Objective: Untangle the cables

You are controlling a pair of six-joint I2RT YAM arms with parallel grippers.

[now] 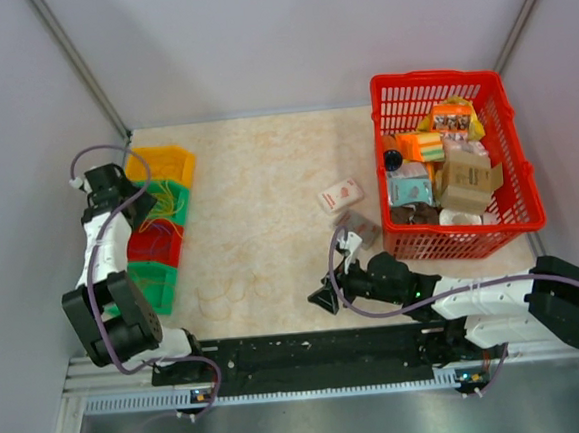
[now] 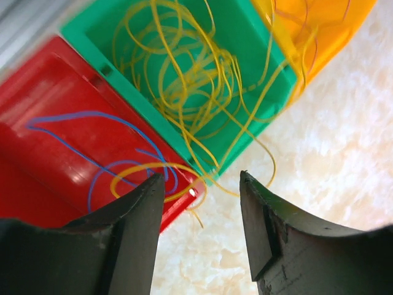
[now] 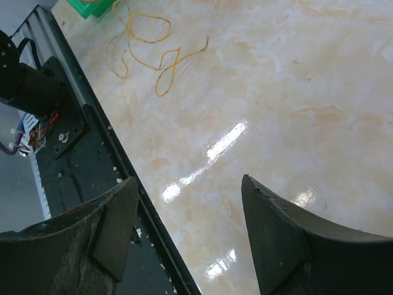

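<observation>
A tangle of thin yellow cables (image 2: 184, 80) fills the green bin (image 2: 98, 31), and some strands spill over its rim onto the table. Beside it, a red bin (image 2: 43, 123) holds a blue cable (image 2: 80, 114) and one yellow loop (image 2: 132, 169). My left gripper (image 2: 202, 181) hovers open just off the corner of these bins with nothing between its fingers. From above, it (image 1: 152, 213) sits at the row of bins on the left. More loose yellow cables (image 3: 147, 49) lie on the table ahead of my right gripper (image 3: 190, 181), which is open, empty and low near the front rail (image 1: 326, 299).
A yellow bin (image 2: 325, 31) adjoins the green one, and another green bin (image 1: 154, 284) ends the row. A red basket (image 1: 462, 235) of packaged goods stands at the right. A small box (image 1: 340, 195) lies beside it. The black rail (image 3: 92, 153) runs along the near edge.
</observation>
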